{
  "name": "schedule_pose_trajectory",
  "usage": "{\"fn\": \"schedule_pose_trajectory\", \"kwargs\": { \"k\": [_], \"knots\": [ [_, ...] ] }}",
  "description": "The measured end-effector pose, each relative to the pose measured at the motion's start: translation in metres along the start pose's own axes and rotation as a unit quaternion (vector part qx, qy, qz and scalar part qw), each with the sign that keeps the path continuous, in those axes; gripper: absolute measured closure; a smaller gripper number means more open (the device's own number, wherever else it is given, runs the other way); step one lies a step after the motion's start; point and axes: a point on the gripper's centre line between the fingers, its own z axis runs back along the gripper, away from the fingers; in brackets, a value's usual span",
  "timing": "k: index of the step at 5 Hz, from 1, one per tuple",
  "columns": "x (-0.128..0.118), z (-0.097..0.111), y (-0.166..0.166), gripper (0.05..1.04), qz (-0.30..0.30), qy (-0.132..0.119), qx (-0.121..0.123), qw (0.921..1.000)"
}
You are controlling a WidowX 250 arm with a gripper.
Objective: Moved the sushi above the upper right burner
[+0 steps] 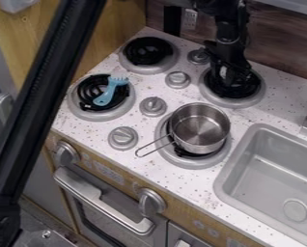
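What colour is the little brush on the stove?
Light blue, seen best in the camera view.

Soft, muted light glints off the saucepan [199,129].

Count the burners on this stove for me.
4: upper left burner, lower left burner under the blue utensil, lower right burner under the pot, upper right burner below the gripper.
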Motion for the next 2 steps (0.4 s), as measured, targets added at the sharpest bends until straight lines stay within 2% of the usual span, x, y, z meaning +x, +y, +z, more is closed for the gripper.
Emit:
{"fn": "schedule_pose_trajectory", "kwargs": {
  "k": [1,2],
  "knots": [
    [0.0095,-0.0027,0.0017,0.632,0.005,-0.012,-0.002,0.9999],
    [0.0087,-0.0031,0.002,0.578,0.004,-0.01,-0.001,0.9999]
  ]
}}
